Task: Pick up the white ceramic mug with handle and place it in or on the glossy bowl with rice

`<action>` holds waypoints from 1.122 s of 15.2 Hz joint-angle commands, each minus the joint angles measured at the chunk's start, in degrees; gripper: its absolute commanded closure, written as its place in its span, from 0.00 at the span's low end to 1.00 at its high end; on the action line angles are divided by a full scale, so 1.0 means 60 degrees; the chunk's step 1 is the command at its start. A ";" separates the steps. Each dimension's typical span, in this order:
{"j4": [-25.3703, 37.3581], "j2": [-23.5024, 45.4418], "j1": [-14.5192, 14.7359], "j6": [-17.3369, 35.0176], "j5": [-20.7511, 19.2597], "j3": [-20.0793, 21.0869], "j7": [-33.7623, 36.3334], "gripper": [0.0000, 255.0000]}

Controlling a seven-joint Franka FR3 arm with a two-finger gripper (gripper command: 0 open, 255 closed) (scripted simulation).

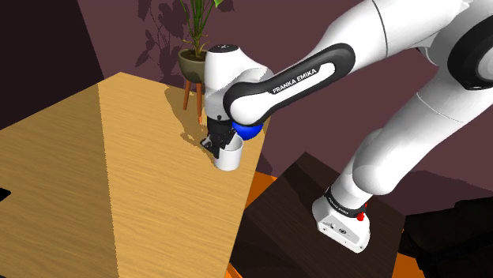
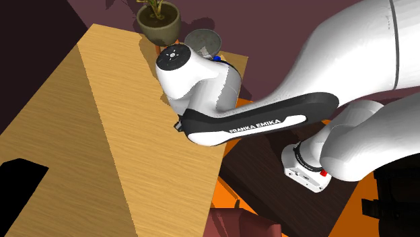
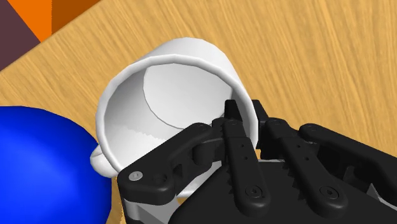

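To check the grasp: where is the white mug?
In the shoulder view the white mug stands on the wooden table near its right edge, under the gripper, beside a blue object.

A blue rounded object (image 3: 38, 165) sits on the wooden table (image 1: 118, 182), a potted plant (image 1: 192, 63) standing on it near its far edge.

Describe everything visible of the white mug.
The mug is plain glossy white and empty inside, with a small handle on the side next to a round blue object. It stands upright on the wooden table, near its edge. The gripper clasps its wall, one finger inside the rim and one outside.
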 commanded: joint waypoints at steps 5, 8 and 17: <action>0.0371 -0.0474 0.0022 -0.0810 0.0192 -0.0087 -0.0153 1.00; 0.0591 -0.0678 0.0029 -0.1219 0.0259 -0.0136 -0.0211 1.00; 0.1353 -0.1151 0.0033 -0.2428 0.0377 -0.0282 -0.0326 1.00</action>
